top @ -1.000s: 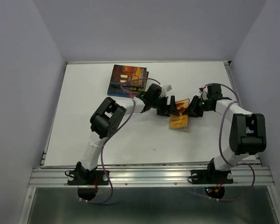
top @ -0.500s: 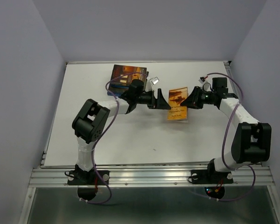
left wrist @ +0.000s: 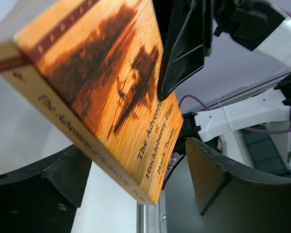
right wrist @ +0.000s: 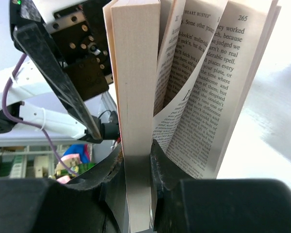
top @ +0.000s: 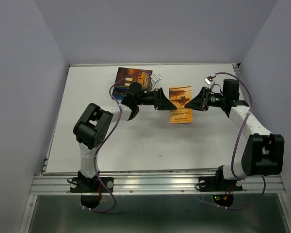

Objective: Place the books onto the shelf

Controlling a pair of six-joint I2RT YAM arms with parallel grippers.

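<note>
At centre frame, my right claw (top: 194, 103) grips a thin orange glossy paperback (top: 180, 103) by some pages, in mid-air; my left claw (top: 165, 99) gapes beside it, likely for handover.

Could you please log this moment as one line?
right gripper: shut on orange book | left gripper: open, by its spine | other books: stacked far left

1 book (top: 180, 104) over the middle of the table (top: 136, 141), left gripper (top: 166, 99) at its left, right gripper (top: 196, 102) at its right, stack of books (top: 131, 77) behind-left.
</note>
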